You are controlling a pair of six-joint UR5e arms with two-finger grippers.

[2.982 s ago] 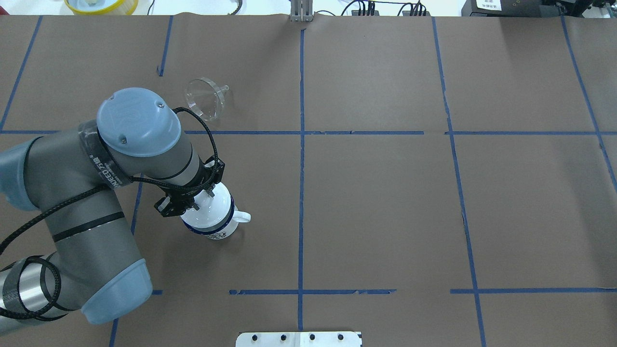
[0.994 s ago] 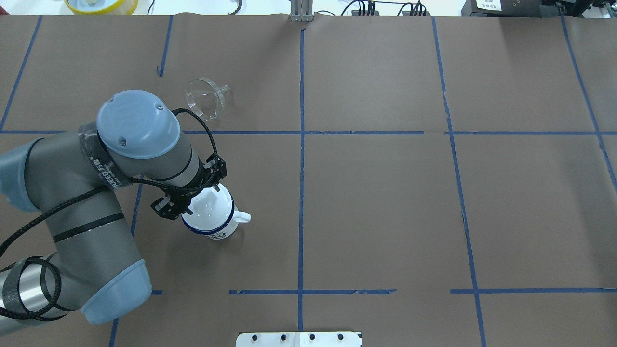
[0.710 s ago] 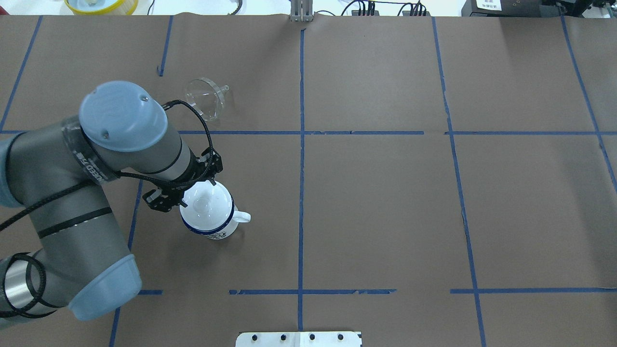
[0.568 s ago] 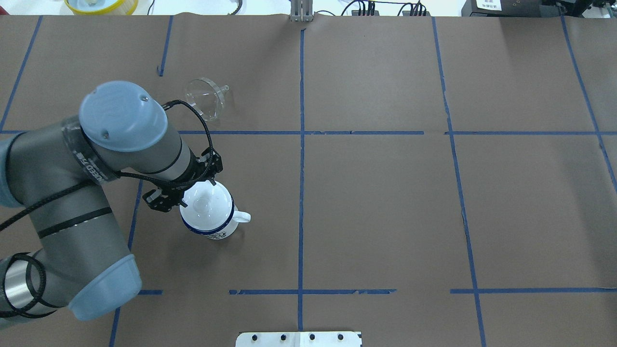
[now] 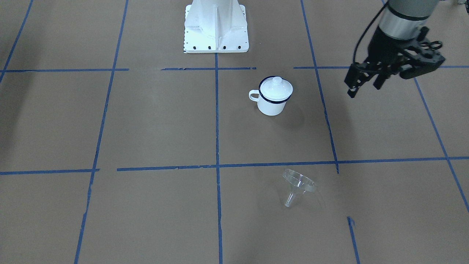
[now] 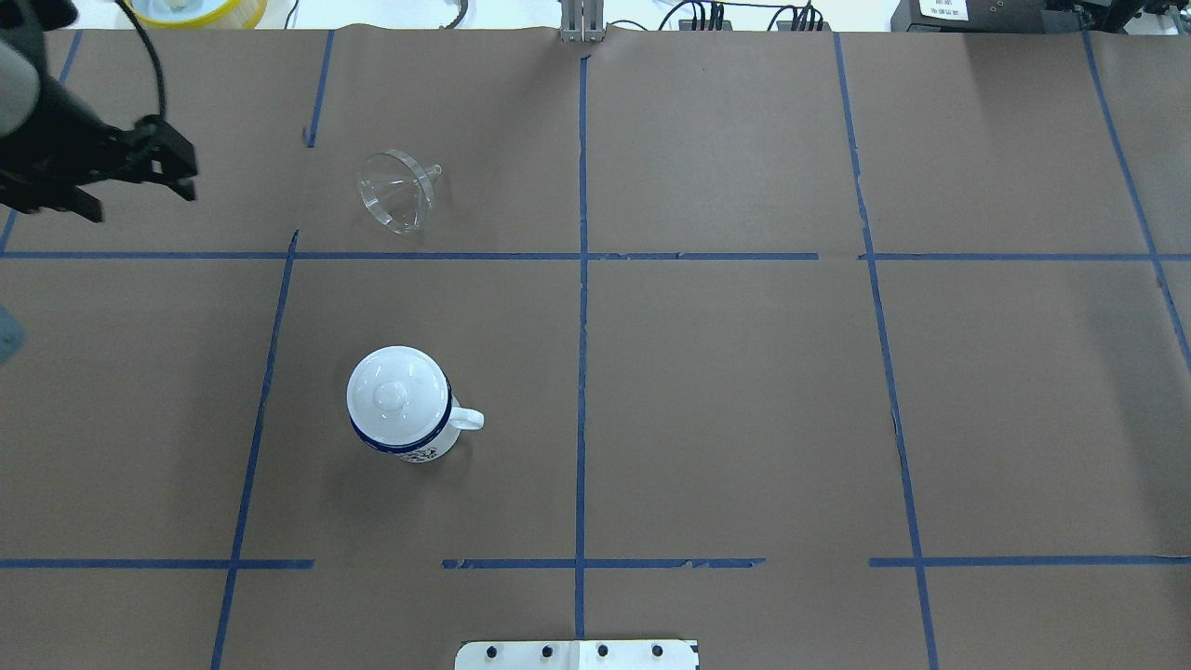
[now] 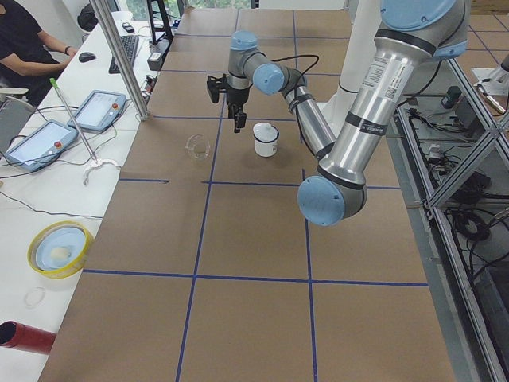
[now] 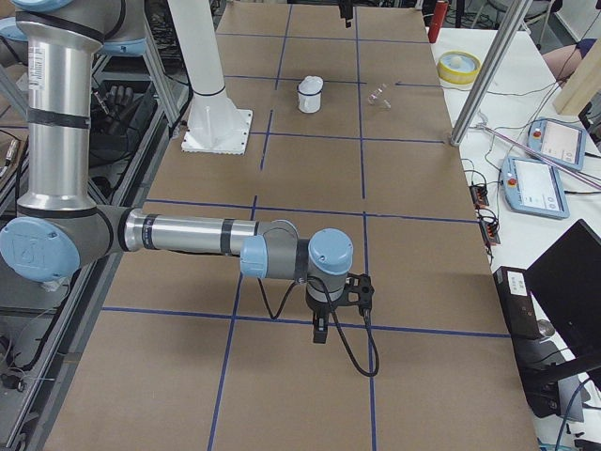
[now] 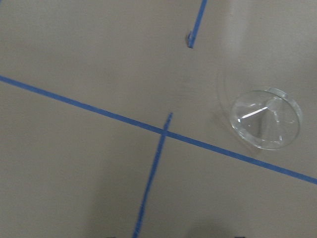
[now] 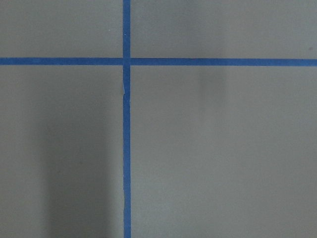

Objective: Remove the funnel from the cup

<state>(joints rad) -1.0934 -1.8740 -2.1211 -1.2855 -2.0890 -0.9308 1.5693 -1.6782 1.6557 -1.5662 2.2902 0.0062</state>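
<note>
Left jaws hang spread and empty high over the tabletop (image 6: 744, 391). Funnel (image 6: 395, 191) lies on its side, well apart from the cup (image 5: 271, 107), which wears a lid (image 6: 395, 391), so job looks done. Right jaws: open and empty.

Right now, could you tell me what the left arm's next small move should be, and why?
Probably just withdraw the left hand toward rest, without a new grasp. The funnel lies on its side on the paper, well apart from the cup, which wears its lid. The hand is open, empty and off to the side, so nothing seems left to lift.
</note>
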